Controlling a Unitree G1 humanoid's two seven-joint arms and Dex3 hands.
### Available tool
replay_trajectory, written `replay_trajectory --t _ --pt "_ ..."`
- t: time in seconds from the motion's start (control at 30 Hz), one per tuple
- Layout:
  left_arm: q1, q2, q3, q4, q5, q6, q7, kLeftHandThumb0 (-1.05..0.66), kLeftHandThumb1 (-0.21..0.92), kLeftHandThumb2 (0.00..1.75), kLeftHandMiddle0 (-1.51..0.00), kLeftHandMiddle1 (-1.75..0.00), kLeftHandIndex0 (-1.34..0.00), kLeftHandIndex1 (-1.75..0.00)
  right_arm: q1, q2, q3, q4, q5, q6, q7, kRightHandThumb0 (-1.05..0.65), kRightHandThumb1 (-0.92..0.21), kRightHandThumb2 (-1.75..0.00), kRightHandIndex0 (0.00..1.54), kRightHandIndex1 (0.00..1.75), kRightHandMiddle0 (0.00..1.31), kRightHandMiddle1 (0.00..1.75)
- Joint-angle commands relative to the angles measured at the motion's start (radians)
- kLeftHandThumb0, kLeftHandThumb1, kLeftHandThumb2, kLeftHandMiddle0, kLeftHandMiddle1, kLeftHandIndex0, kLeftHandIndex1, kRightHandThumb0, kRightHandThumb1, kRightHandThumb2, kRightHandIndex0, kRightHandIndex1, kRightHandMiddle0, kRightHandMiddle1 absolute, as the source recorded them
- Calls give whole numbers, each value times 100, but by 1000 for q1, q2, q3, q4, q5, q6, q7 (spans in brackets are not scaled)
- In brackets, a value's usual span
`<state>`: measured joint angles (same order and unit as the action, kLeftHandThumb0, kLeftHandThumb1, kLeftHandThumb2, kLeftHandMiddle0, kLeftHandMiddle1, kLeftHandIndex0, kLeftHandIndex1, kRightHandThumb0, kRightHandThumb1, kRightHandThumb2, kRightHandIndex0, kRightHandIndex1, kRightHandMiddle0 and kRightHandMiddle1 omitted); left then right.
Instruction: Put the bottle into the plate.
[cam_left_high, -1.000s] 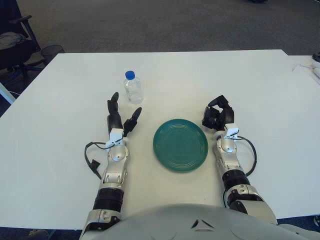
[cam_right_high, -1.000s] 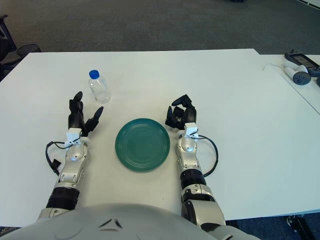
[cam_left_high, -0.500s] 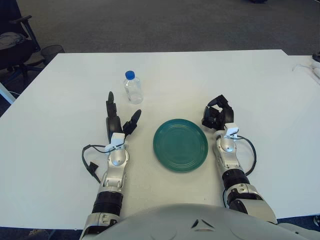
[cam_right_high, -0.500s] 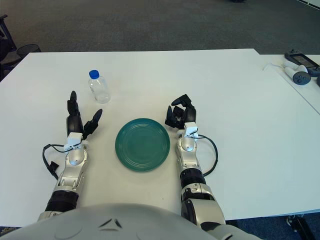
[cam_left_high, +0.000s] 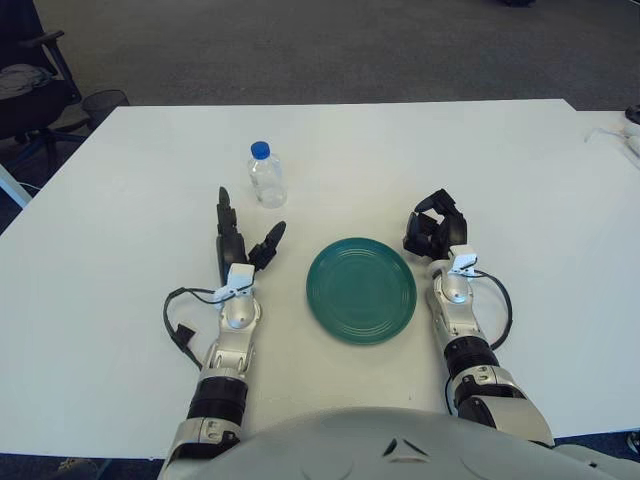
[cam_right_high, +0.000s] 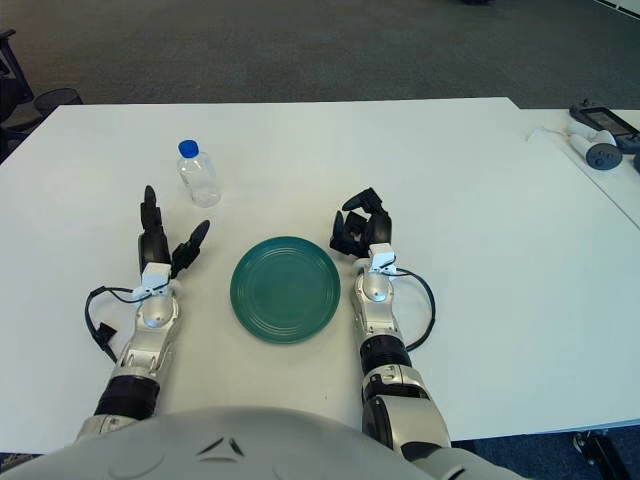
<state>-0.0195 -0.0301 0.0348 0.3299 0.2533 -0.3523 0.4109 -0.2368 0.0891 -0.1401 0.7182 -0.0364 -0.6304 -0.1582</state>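
You see a clear bottle (cam_left_high: 267, 177) with a blue cap standing upright on the white table (cam_left_high: 420, 150), at about 11 o'clock from the round green plate (cam_left_high: 361, 290), which lies flat and well apart from it.

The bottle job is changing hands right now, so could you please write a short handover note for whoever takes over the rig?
Left robot hand: open, fingers spread, holding nothing, just short of the bottle on the near side.
Right robot hand: curled, holding nothing, shows beside the plate, on its right.
Bottle: upright on the white table, blue cap on, beyond and left of the plate.
Plate: green, nothing on it, between the two arms.
Done: nothing yet.
Left: grasp the bottle, carry it over, set it on the plate.
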Motion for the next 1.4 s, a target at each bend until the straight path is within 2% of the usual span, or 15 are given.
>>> replay_trajectory --t 0.0,0.3,0.43,0.87,1.37 --pt "-60 14 8 42 15 37 20 -104 86 5 0 0 0 0 100 26 -14 108 34 9 -4 -46 -32 -131 118 175 60 175" --pt "-130 5 25 93 -10 140 36 -101 84 3 0 0 0 0 95 21 -18 115 33 15 0 -47 -30 -133 117 175 62 175" --pt "-217 9 42 170 -41 168 31 -101 84 2 0 0 0 0 94 22 -18 122 33 7 3 -47 -30 -134 117 175 62 175" --pt "-276 38 18 243 2 171 60 -105 87 3 0 0 0 0 95 19 -22 125 34 3 3 -47 -29 -134 116 175 62 175" --pt "-337 38 3 322 14 137 133 -105 89 3 0 0 0 0 100 17 -21 116 31 26 -10 -47 -31 -132 115 175 61 175"
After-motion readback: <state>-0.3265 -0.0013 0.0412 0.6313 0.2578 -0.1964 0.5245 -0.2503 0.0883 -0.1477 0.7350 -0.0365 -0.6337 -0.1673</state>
